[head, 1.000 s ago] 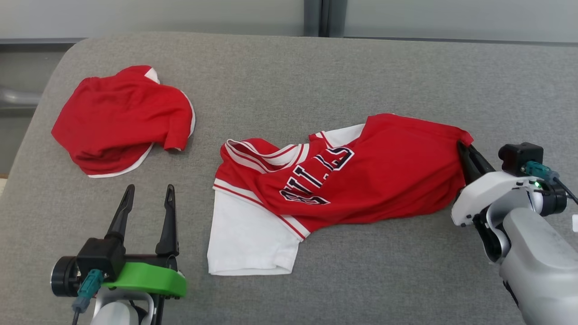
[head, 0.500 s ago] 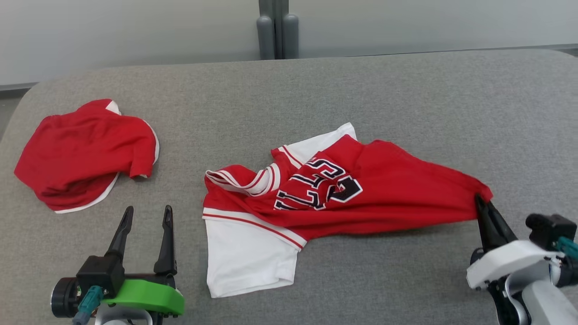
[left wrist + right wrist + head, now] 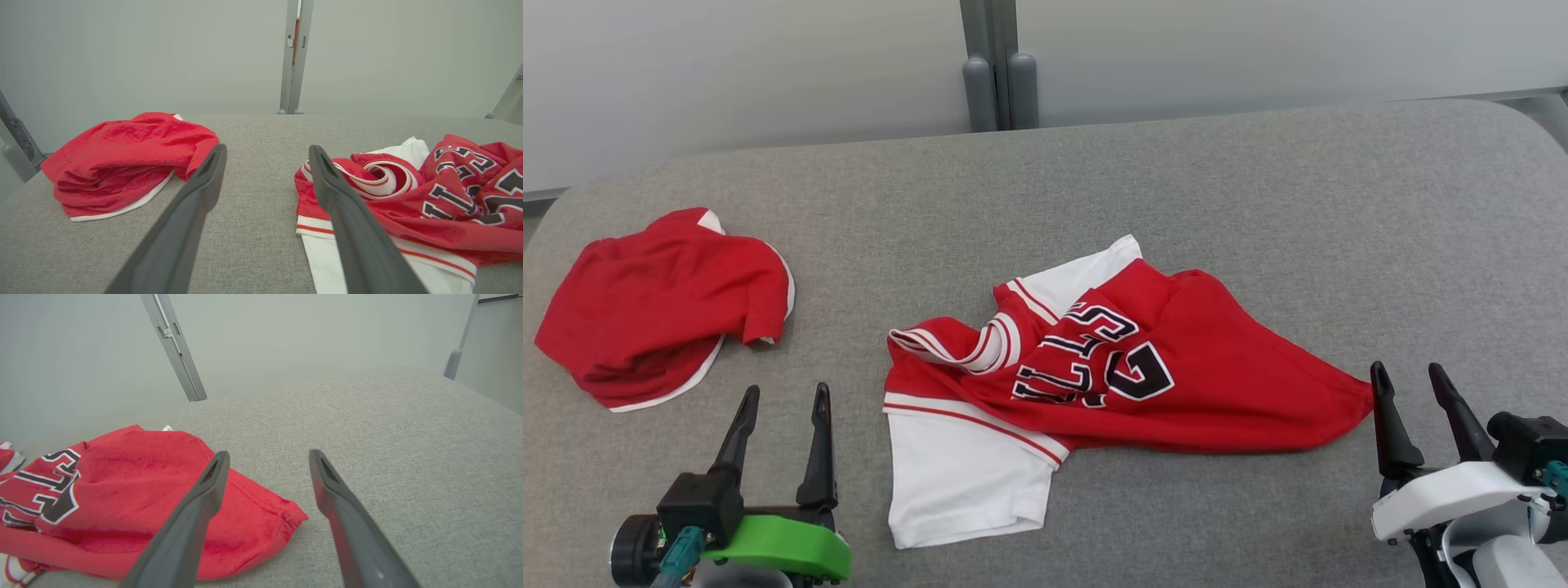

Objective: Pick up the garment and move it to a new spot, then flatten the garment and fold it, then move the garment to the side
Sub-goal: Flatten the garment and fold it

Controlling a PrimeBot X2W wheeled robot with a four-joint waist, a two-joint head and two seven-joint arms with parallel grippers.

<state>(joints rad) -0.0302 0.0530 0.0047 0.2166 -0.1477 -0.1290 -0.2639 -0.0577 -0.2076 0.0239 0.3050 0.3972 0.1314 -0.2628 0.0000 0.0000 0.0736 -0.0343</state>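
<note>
Right gripper (image 3: 1405,369) stood with its two dark fingers spread wide and nothing between them, low at the right of the grey padded surface (image 3: 1258,204) as I ran the rig from my station. Just beside its inner finger lay the hem corner (image 3: 1356,400) of the red-and-white jersey (image 3: 1176,384). I could not tell from the head view whether cloth and finger touched. The right wrist view put that corner on the surface below the gap between the fingers, free of both.

From there the jersey stretched leftward across the middle of the surface, its long axis running roughly side to side between my two arms. Its dark lettering was bunched at the centre, its striped collar (image 3: 947,343) was curled, and one white sleeve (image 3: 964,482) was splayed toward the near edge. It was rumpled, not flat.

Left gripper (image 3: 786,389) was likewise wide apart and carrying nothing, parked near the left front, with the sleeve and collar end just to its right. A second red garment (image 3: 662,310) sat heaped well apart at the far left.

By my reading, the coming move turned on that axis. The hem end was the right arm's by nearness and the collar end the left's, and a pull outward along that line looked like the way to start flattening.
</note>
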